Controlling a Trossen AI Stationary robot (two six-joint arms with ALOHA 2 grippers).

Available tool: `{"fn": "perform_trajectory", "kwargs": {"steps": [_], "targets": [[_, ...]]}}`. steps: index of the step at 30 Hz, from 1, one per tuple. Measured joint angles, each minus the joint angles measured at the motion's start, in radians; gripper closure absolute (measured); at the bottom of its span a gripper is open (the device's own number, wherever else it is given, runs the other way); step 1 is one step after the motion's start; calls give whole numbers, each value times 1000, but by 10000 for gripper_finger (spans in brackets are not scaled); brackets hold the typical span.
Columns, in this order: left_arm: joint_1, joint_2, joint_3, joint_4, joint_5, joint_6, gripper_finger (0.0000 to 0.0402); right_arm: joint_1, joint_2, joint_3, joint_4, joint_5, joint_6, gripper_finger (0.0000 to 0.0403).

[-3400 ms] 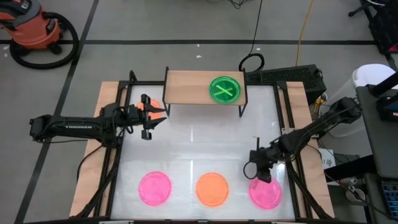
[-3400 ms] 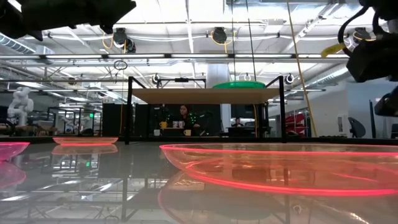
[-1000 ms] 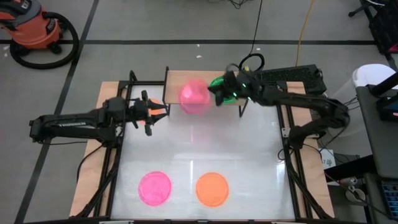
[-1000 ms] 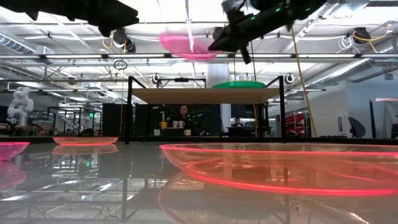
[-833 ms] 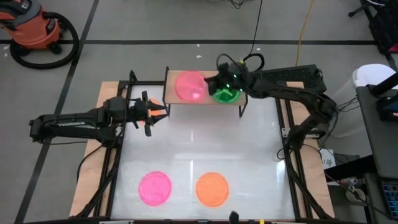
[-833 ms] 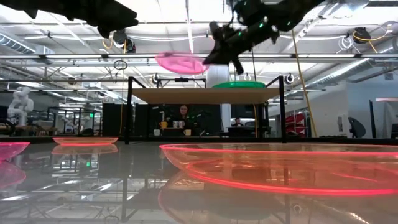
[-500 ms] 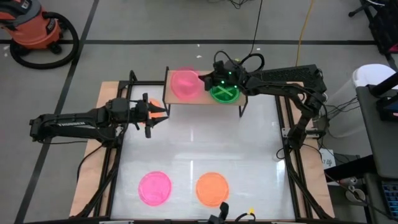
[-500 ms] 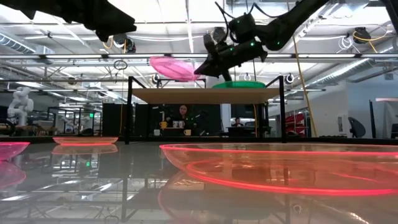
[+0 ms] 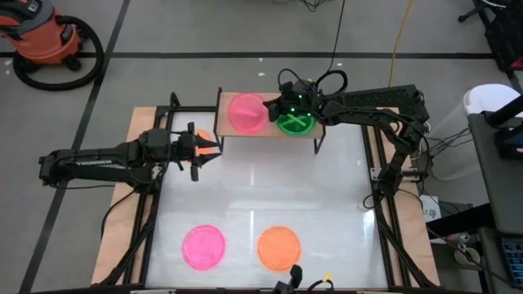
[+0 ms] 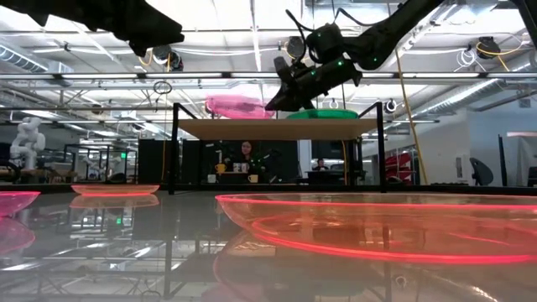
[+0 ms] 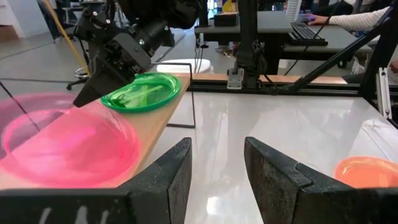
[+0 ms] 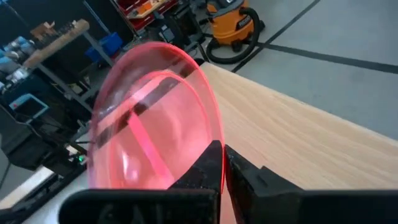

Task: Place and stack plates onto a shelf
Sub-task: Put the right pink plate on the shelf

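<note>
The shelf [image 9: 233, 131] stands at the table's far edge. A green plate [image 9: 296, 122] lies on its right half. A pink plate [image 9: 243, 112] sits over its left half, with my right gripper [image 9: 267, 107] shut on it and reaching in from the right, above the green plate. In the low view the pink plate [image 10: 237, 106] is just above the shelf board, tilted. My left gripper [image 9: 209, 151] hovers open left of the shelf, its fingers [image 11: 168, 171] around nothing. My right gripper pinches the pink plate's rim [image 12: 214, 140] between its two fingers, on the side facing the green plate. The fingers slant down from the table's right. The plate's far-left part is still raised off the shelf board [image 11: 158, 134].
A pink plate [image 9: 203, 247] and an orange plate [image 9: 279, 247] lie near the table's front edge. Another orange plate [image 10: 115, 190] lies on the table under my left gripper. A person [image 10: 248, 155] sits beyond the table. White tabletop stretches between shelf and front plates.
My right gripper has carried the pink plate toward the table's far-left and up, from the table's front-right corner to over the shelf's left half. The plate has come from flat on the table to tilted just above the board.
</note>
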Motion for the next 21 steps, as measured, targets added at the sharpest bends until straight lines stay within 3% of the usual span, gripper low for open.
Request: {"fn": "perform_trajectory", "kwargs": {"steps": [13, 21], "targets": [[0, 80, 0, -3, 2, 7, 248, 5, 0, -1, 61, -7, -29, 316], [-20, 176, 0, -7, 13, 32, 248, 55, -84, -2, 83, -45, -153, 301]]}}
